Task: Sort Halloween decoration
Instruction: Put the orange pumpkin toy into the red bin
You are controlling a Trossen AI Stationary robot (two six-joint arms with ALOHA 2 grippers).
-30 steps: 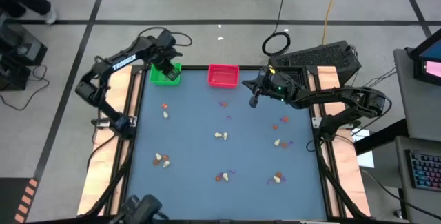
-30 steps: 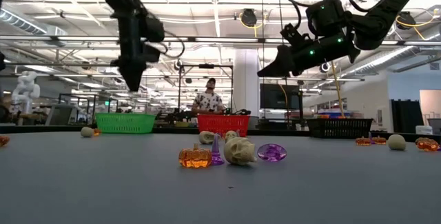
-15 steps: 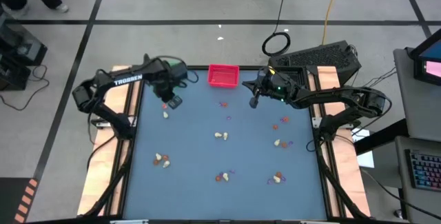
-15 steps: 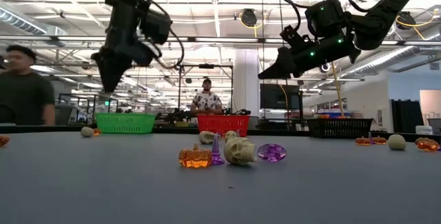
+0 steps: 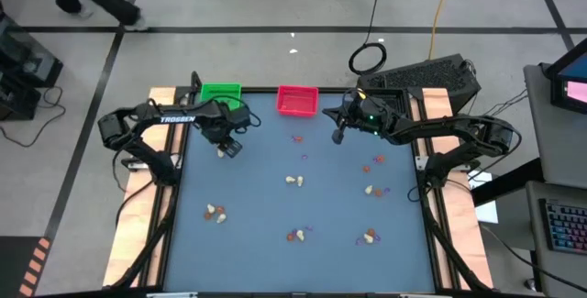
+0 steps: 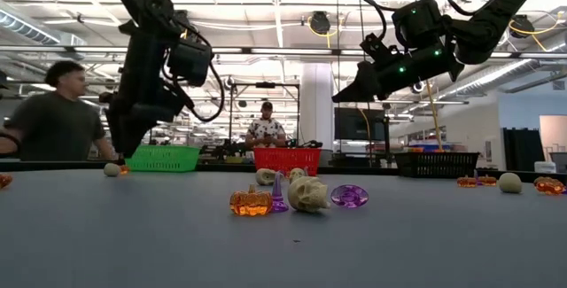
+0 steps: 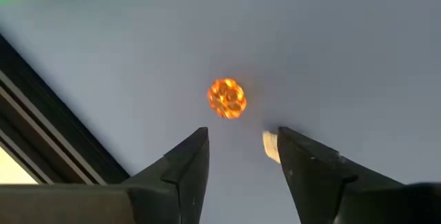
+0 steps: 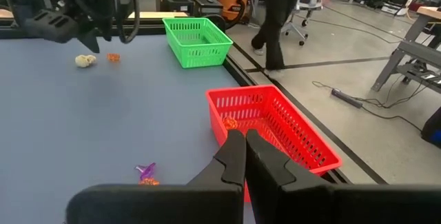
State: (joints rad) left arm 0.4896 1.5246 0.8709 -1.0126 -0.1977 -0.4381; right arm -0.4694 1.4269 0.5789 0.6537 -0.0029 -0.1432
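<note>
The left gripper (image 7: 238,156), fingers apart and empty, hangs just above a small translucent orange pumpkin trinket (image 7: 227,98), probably lining up a pick; the right gripper (image 8: 245,156) waits clenched beside the red mesh tray (image 8: 289,131).

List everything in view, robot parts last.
trinkets: about eight small clusters, cream, orange and purple, scattered over the table
orange trinket: one, orange, inside the red tray
green tray: one, green, far edge, left
red tray: one, red, far edge, middle
black tray: one, black, by the far right corner
table: one, blue-grey
people: at least two, beyond the table
left gripper: fingers open, empty, over a cream and orange pair near the green tray
right gripper: fingers shut, empty, raised beside the red tray
</note>
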